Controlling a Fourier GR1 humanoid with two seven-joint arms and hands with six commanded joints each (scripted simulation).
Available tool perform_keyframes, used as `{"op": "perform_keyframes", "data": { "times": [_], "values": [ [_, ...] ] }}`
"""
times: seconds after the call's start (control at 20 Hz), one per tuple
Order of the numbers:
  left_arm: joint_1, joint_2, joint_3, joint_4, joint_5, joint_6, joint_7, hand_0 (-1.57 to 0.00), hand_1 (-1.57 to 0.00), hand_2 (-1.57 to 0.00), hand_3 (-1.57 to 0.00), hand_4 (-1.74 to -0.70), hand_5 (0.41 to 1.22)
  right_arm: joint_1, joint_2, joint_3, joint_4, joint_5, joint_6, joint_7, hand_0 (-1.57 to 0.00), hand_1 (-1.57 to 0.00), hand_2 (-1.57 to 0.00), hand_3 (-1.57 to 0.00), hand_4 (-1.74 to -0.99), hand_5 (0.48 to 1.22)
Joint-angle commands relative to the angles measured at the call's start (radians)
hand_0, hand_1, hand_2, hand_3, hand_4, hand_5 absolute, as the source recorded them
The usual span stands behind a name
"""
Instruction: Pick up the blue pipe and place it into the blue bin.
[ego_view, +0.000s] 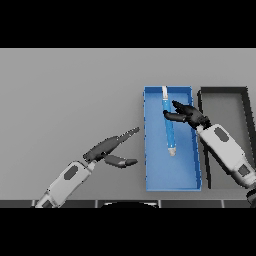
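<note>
A plain grey desk (70, 90) fills most of the view; a strip of dark floor and a black object show beyond its near edge. On it stand two bins side by side: one blue bin (172, 182) and, just beside its right wall, one dark bin (223, 90) with a grey floor, partly covered by the right arm.

There is one blue pipe (169, 131), blue along its body with pale ends. It lies inside the blue bin, lengthwise, its far end at the bin's far wall and its near end about midway down the bin's floor, a little left of the bin's centre line.

The right hand (189, 114) is over the blue bin, at the pipe's upper part. Its fingers are curled in on either side of the pipe.

The left hand (106, 148) hovers over bare desk left of the blue bin, fingers straight and apart from the thumb, pointing toward the bin's left wall, holding nothing
</note>
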Motion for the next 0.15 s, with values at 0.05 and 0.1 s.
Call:
{"op": "perform_keyframes", "data": {
  "times": [0.05,0.1],
  "values": [
    [0.002,0.011,0.004,-0.012,0.005,-0.004,-0.002,0.0,0.0,0.0,0.0,-0.83,0.473,0.001,-0.003,-0.003,-0.014,-0.009,-0.005,0.012,-0.02,-0.01,-0.01,-0.01,-1.186,0.767],
    [-0.008,0.011,0.012,-0.01,0.015,-0.005,0.005,0.0,0.0,0.0,0.0,-0.83,0.474,-0.003,-0.001,-0.001,-0.009,-0.005,0.003,0.004,-0.02,-0.01,-0.01,-0.01,-1.186,0.769]
  ]
}}
